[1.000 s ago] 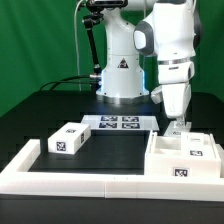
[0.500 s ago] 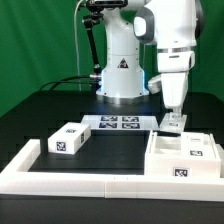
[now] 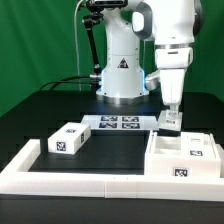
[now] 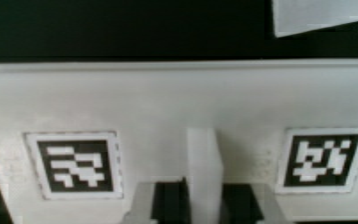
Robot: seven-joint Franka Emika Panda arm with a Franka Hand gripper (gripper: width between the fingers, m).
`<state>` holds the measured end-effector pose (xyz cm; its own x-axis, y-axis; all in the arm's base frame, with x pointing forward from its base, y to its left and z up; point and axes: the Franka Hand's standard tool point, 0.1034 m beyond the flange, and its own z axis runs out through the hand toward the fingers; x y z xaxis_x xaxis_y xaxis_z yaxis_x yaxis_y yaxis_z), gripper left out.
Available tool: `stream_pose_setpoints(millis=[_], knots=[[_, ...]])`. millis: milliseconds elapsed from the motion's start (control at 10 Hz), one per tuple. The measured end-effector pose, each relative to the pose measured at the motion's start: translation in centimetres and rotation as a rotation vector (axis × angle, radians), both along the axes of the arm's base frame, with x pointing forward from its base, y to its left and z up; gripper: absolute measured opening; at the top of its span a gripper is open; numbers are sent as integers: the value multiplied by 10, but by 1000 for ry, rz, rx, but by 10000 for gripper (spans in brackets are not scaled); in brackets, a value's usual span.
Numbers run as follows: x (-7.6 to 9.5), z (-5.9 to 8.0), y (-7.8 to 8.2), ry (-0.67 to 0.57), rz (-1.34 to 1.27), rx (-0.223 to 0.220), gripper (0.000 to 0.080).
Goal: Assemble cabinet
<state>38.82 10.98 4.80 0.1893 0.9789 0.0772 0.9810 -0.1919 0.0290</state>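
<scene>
The cabinet [image 3: 186, 156] is the large white box with square markers at the exterior view's right, inside the border frame. My gripper [image 3: 170, 124] hangs beyond its far edge. In the wrist view a separate white panel [image 4: 176, 100] fills most of the frame, with one marker on each side of a narrow raised ridge [image 4: 201, 160]. My gripper [image 4: 201, 205] straddles that ridge, and its dark pads [image 4: 172, 205] lie against both sides of it. A small white drawer block [image 3: 68, 138] with a marker lies apart at the exterior view's left.
The marker board [image 3: 120, 124] lies flat in front of the robot base [image 3: 120, 75]. A low white border frame [image 3: 70, 180] runs along the front and left. A white corner [image 4: 327, 15] shows on the dark table in the wrist view.
My gripper has moved a little toward the exterior view's left along the cabinet's far side. The cabinet and the drawer block look unmoved.
</scene>
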Motion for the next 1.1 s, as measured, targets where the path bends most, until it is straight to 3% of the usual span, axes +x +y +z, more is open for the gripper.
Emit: stream_pose_setpoints(millis=[200,700,1100], knots=[[3,-3,-14,-8,68,0,68],[7,2,-6,-97,58,35,68],[9,0,-14,-52,32,16,68]])
